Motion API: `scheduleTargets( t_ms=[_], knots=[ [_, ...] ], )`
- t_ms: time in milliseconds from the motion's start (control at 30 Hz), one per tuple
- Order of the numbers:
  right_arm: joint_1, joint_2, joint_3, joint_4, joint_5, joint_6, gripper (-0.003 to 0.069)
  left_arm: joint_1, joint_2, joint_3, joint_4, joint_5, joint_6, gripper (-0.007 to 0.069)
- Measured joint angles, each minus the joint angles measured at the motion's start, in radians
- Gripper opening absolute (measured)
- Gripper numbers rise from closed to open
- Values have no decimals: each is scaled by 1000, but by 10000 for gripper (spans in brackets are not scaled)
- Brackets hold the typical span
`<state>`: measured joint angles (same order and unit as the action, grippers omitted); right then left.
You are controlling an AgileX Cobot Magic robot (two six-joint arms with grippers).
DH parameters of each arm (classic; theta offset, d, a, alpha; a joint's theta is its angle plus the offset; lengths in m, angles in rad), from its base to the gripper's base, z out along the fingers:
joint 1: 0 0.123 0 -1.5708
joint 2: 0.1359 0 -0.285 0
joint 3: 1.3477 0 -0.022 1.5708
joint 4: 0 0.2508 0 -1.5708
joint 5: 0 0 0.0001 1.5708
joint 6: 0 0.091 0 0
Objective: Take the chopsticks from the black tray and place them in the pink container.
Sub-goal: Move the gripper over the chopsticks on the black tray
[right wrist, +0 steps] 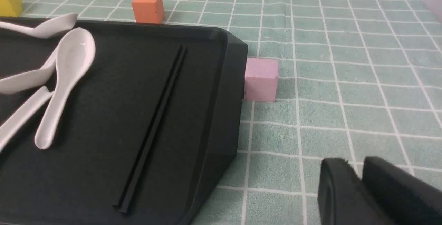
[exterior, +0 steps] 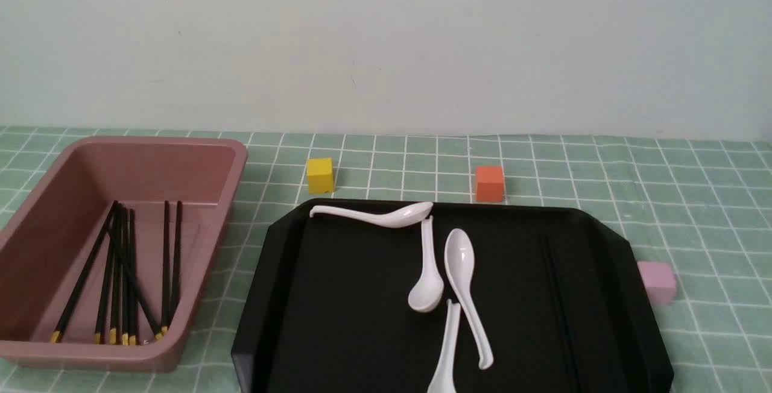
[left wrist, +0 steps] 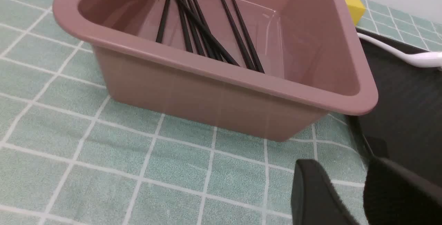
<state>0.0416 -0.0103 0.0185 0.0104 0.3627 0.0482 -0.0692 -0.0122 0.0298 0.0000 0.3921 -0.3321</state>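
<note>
The pink container [exterior: 205, 296] stands at the left with several black, yellow-tipped chopsticks [exterior: 123, 272] lying in it. The left wrist view shows the same container [left wrist: 207, 62] and chopsticks [left wrist: 200, 28] from close by. Two more chopsticks [right wrist: 155, 121] lie side by side in the right part of the black tray [right wrist: 103, 114]; in the front view they [exterior: 558, 296] barely show against the tray [exterior: 350, 296]. My left gripper [left wrist: 340, 169] is open and empty over the cloth, between container and tray. My right gripper [right wrist: 357, 164] is partly open and empty over the cloth, right of the tray.
Several white spoons [exterior: 461, 260] lie in the middle of the tray. A yellow cube [exterior: 319, 175] and an orange cube [exterior: 489, 183] stand behind the tray. A pale pink cube [right wrist: 261, 79] touches the tray's right rim. Green checked cloth covers the table.
</note>
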Motion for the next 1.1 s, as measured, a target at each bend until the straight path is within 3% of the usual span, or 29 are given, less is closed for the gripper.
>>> scheduleTargets(
  t_ms=[1100],
  knots=[
    [0,0,0,-2,1,-1,143,0,0,0,0,0,0,238]
  ],
)
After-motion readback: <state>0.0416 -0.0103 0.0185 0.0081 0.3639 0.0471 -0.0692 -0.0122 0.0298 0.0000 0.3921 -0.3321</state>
